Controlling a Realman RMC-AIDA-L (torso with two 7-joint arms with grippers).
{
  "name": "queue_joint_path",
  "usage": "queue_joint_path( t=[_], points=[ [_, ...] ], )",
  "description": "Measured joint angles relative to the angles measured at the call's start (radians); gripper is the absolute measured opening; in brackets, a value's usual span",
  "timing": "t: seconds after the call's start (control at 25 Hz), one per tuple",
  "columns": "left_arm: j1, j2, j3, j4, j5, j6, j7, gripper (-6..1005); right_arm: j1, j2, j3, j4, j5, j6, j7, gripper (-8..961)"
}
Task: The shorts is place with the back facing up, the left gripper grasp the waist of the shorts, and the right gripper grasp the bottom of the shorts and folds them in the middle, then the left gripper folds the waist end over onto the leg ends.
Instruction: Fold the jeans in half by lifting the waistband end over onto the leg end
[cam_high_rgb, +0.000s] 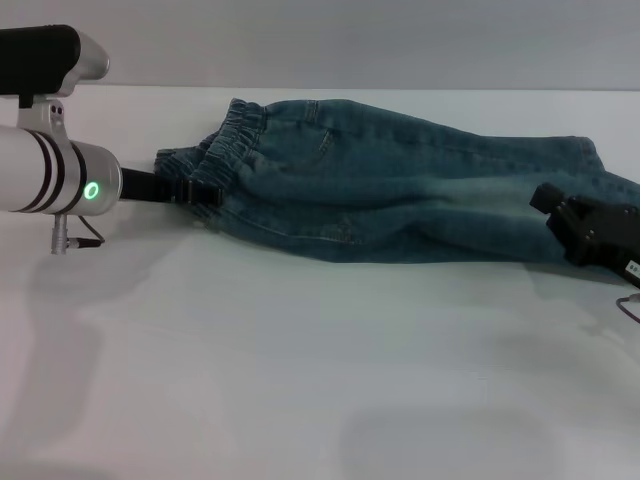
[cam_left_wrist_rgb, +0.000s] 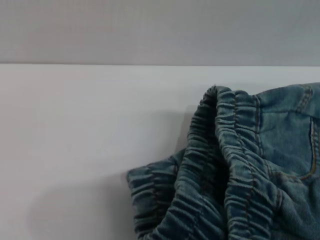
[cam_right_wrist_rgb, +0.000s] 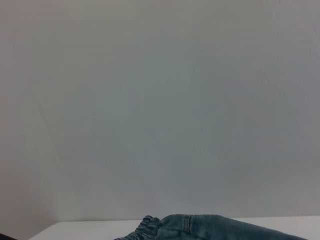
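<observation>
The blue denim shorts (cam_high_rgb: 400, 190) lie across the far part of the white table (cam_high_rgb: 300, 380), elastic waist to the left, leg ends to the right. A back pocket faces up. My left gripper (cam_high_rgb: 192, 190) reaches in from the left and is shut on the bunched waistband (cam_left_wrist_rgb: 220, 165), which is gathered into thick folds. At the right edge, my right gripper (cam_high_rgb: 560, 215) is raised over the leg ends (cam_high_rgb: 600, 175). The right wrist view shows only a strip of the shorts (cam_right_wrist_rgb: 200, 227) under a bare wall.
The white table's far edge (cam_high_rgb: 400, 92) runs just behind the shorts, with a grey wall (cam_high_rgb: 350, 40) beyond. A thin cable hangs under the left arm (cam_high_rgb: 60, 185).
</observation>
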Motion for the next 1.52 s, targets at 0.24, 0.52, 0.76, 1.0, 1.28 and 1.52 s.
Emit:
queue_joint_path(
  t=[0.24,0.52,0.76,1.0,1.28,1.52],
  points=[
    [0.0,0.0,0.0,0.003,-0.001,0.013,0.0,842,0.0,0.0,0.001,0.0,0.0,0.002,0.003,-2],
    [-0.031,0.0,0.0,0.059,-0.001,0.025,0.0,839,0.0,-0.001,0.002,0.001,0.0,0.002,0.015,-2],
    [-0.047,-0.002,0.005,0.089,-0.002,0.055,0.0,836,0.001,-0.002,0.006,0.001,0.0,0.014,0.025,-2],
    [-0.009,-0.003,0.056,0.069,-0.058,0.137,0.024,731,-0.002,-0.003,0.009,0.003,0.0,0.025,0.04,-2],
    [0.002,-0.003,0.062,0.066,-0.069,0.154,0.026,562,-0.012,-0.003,0.009,0.002,0.016,0.025,0.049,-2],
    [0.019,-0.003,0.074,0.043,-0.103,0.163,0.035,333,-0.023,-0.003,0.009,0.0,0.029,0.036,0.054,-1]
  ],
)
